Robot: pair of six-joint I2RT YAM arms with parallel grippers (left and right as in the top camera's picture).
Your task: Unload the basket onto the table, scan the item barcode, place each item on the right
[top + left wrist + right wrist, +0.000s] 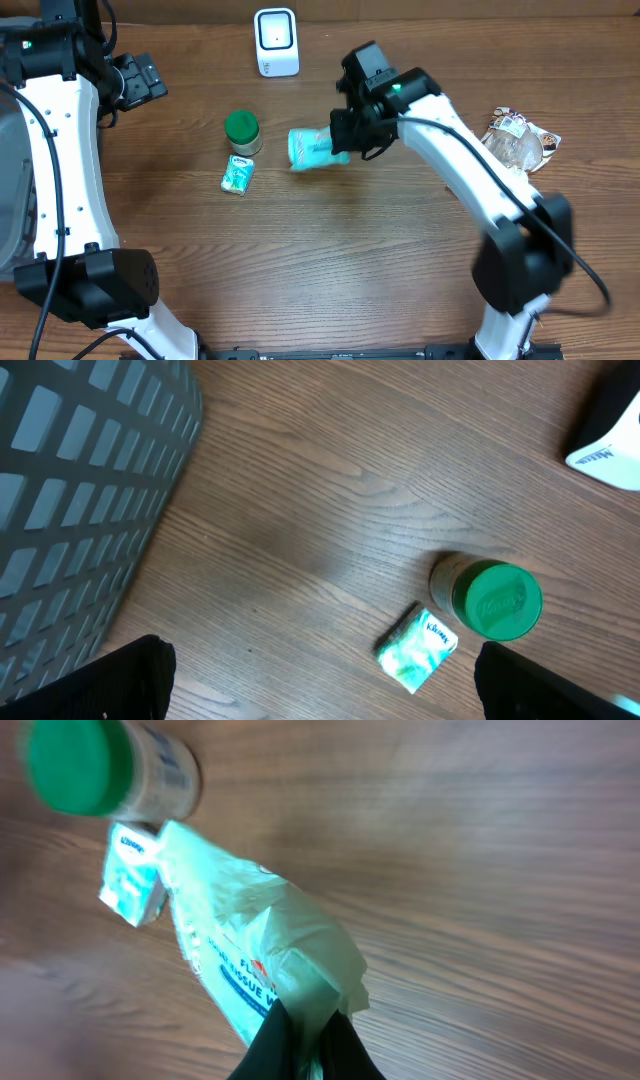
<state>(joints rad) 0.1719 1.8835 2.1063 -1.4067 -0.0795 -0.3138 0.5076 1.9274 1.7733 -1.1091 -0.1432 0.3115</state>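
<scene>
At the far left edge, a grey slatted basket (8, 190) is seen beside the left arm. The left fingers (125, 685) are held spread wide above the bare wood of the worktop (330, 260), with nothing between them. To their right, a jar with a green lid (242, 130) is stood upright, and a small green-and-white tissue packet (238, 176) is laid flat just in front of it, very close or touching. At the back edge, a white scanner (276, 42) is placed upright, well apart from the jar. Further right, a teal pack of wipes (312, 148) is pinched at one end by the right fingers (272, 1042), which are pressed together on its crumpled wrapper. The pack is held just right of the jar and in front of the scanner, its free end pointed towards the jar. It is held clear of the worktop. Near the right edge, a brown snack packet (520, 140) is laid flat.
</scene>
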